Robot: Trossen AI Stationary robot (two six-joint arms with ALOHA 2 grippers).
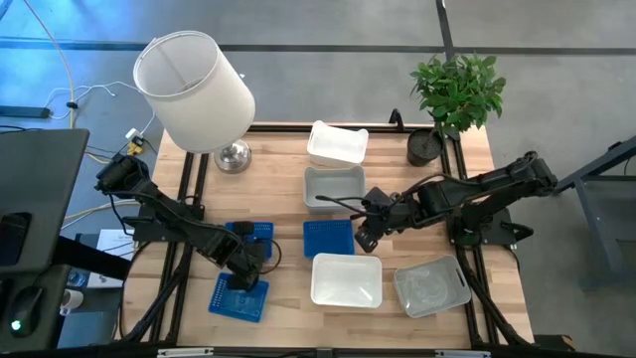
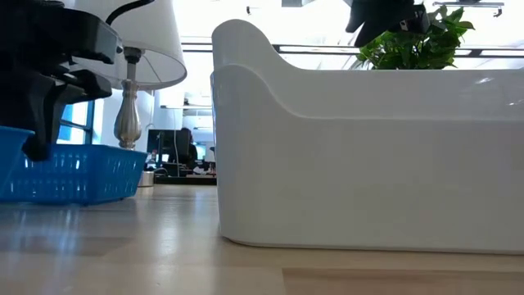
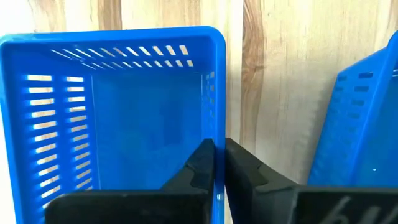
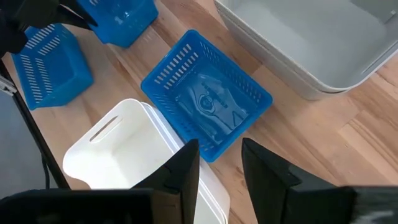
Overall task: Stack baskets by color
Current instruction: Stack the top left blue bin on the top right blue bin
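Three blue perforated baskets stand on the wood table: one near the front left [image 1: 237,300], one just behind it [image 1: 256,234] and one in the middle [image 1: 328,239]. My left gripper [image 1: 241,278] is down at the basket just behind the front-left one, shut on one of its walls. My right gripper [image 4: 221,165] hangs open above the middle blue basket [image 4: 205,102], touching nothing. A white basket [image 1: 346,280] stands near the front and another [image 1: 338,144] at the back. Two clear-grey baskets [image 1: 333,186] [image 1: 430,286] sit at the centre and at the front right. My left gripper pinches the blue basket's wall [image 3: 217,124] that faces the other blue basket [image 3: 367,106]. One finger [image 3: 199,165] is inside the basket and one [image 3: 245,171] outside. The fingers come from above, pointing steeply down. The basket [image 2: 74,176] stands upright with its bottom on the table.
A lamp with a large white shade [image 1: 194,89] stands at the back left and a potted plant [image 1: 452,99] at the back right. Bare wood lies between the left blue baskets and the middle row. In the low view the front white basket [image 2: 368,156] blocks most of the table.
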